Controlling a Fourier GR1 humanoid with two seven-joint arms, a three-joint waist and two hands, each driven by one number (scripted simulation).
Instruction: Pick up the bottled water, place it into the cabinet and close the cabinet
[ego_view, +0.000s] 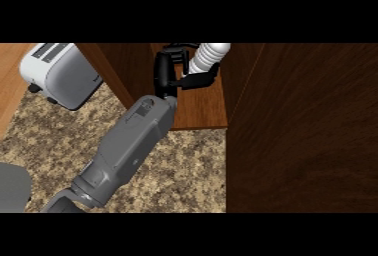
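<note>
Just beneath right hand (166, 70), cabinet shelf (199, 107); fingers curled round bottled water (210, 55), held well inside, but tilted, likely to tip over when let go.

toaster (59, 72) back-left on counter (192, 170), open cabinet (199, 107) just right of it, bottled water (208, 55) inside the cabinet at the back with right hand (166, 67) curled round it, cabinet door (303, 130) at far right

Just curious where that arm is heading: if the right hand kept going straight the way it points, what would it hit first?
Probably the back wall of the cabinet. The right hand, curled round the bottled water, points deeper into the open cabinet, with nothing else visibly ahead; depth is unclear.
</note>
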